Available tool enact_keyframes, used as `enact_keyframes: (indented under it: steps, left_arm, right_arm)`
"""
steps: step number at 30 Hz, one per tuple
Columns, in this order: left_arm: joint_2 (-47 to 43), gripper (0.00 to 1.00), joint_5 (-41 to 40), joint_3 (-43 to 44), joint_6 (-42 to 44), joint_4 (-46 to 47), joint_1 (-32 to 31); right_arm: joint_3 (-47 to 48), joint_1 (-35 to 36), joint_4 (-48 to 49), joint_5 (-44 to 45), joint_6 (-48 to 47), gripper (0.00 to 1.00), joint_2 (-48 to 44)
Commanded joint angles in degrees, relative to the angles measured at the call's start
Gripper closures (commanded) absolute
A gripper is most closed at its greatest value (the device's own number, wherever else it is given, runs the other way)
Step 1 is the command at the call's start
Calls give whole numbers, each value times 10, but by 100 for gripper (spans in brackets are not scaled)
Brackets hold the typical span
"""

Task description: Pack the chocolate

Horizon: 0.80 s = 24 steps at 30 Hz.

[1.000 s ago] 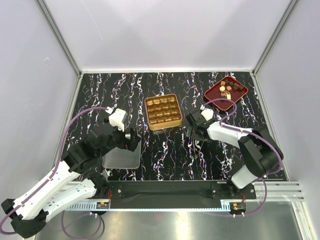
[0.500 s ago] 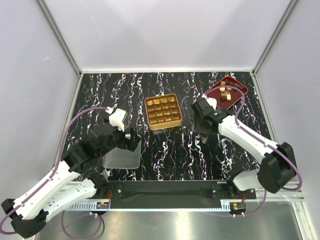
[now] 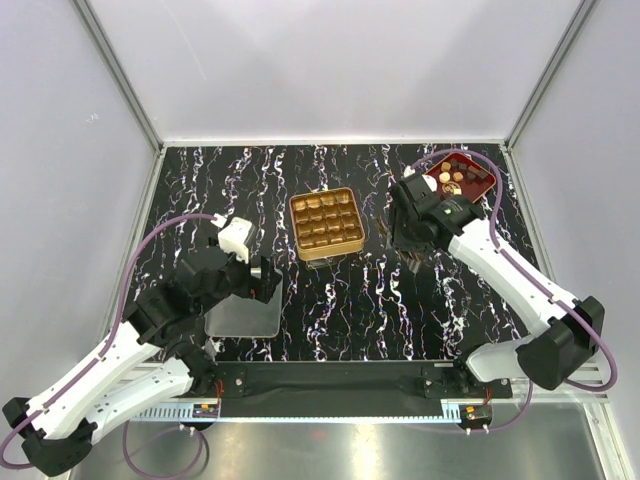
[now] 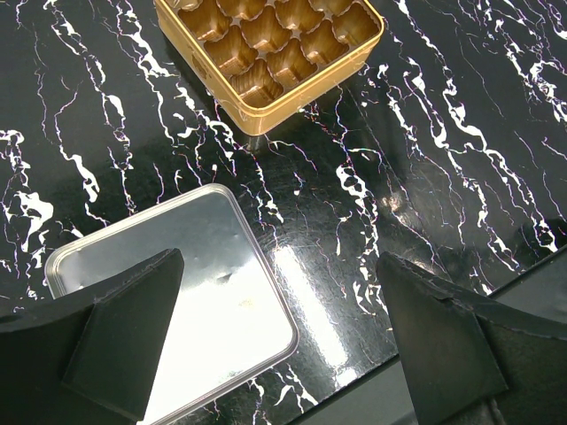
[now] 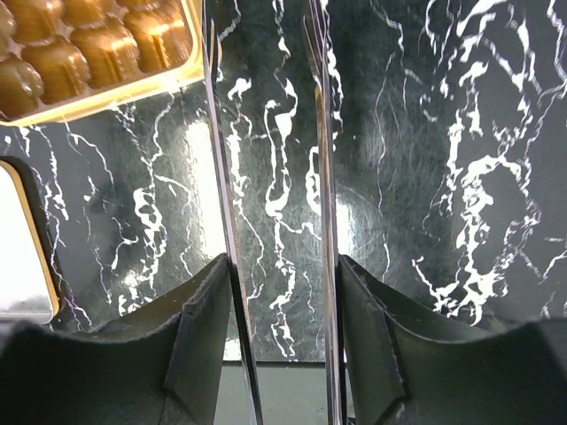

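Note:
The chocolate (image 3: 457, 176) is several small brown, tan and golden pieces lying in the dark red tray (image 3: 470, 190) at the back right. The gold tin (image 3: 326, 222) with its grid of empty cups stands mid-table; it also shows in the left wrist view (image 4: 275, 53) and the right wrist view (image 5: 97, 53). My right gripper (image 3: 405, 240) (image 5: 283, 261) is shut on thin metal tongs (image 5: 321, 133), between the tin and the tray, above the table. My left gripper (image 3: 262, 285) (image 4: 279, 258) is open and empty over the silver lid (image 4: 168, 292).
The silver lid (image 3: 243, 312) lies flat near the front left; its corner shows in the right wrist view (image 5: 18, 248). The black marbled tabletop (image 3: 340, 310) ends at a metal rail in front. White walls close in the back and sides.
My right arm has risen with the tongs, between the tin and the red tray. The left arm has not moved.

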Motion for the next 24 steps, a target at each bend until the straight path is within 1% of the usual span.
enact_keyframes:
  steps: [1, 3, 5, 6, 7, 11, 15, 17, 20, 21, 23, 24]
  left_arm:
    - [-2, 1, -3, 3, 9, 27, -1]
    - [-1, 1, -4, 3, 9, 27, -2]
    - [-2, 1, -3, 2, 8, 27, -1]
    - [-2, 1, -4, 2, 9, 27, -2]
    - [-2, 1, -4, 2, 8, 27, -2]
    - [2, 1, 1, 2, 9, 28, -2]
    - [5, 1, 8, 3, 11, 31, -2]
    - [5, 1, 14, 5, 11, 37, -1]
    - [5, 1, 44, 9, 4, 50, -1]
    - [5, 1, 74, 10, 3, 54, -2]
    - [1, 1, 110, 11, -1, 74, -1]
    - [1, 1, 157, 13, -2, 89, -1]
  right_arm:
    - [56, -8, -15, 27, -30, 45, 19]
    - [84, -40, -18, 27, -52, 46, 43]
    - [108, -65, -14, 8, -74, 46, 66]
    - [116, -96, -9, 2, -81, 46, 74]
    - [123, -108, -8, -4, -87, 47, 81]
    - [153, -164, -6, 5, -116, 48, 121]
    - [158, -217, 8, 0, -131, 48, 148]
    - [158, -246, 20, -15, -134, 49, 162]
    - [168, -271, 26, -7, -142, 50, 182]
    - [173, -276, 29, -4, -144, 50, 188]
    - [189, -290, 30, 2, -149, 51, 208]
    - [196, -304, 33, 0, -151, 52, 214]
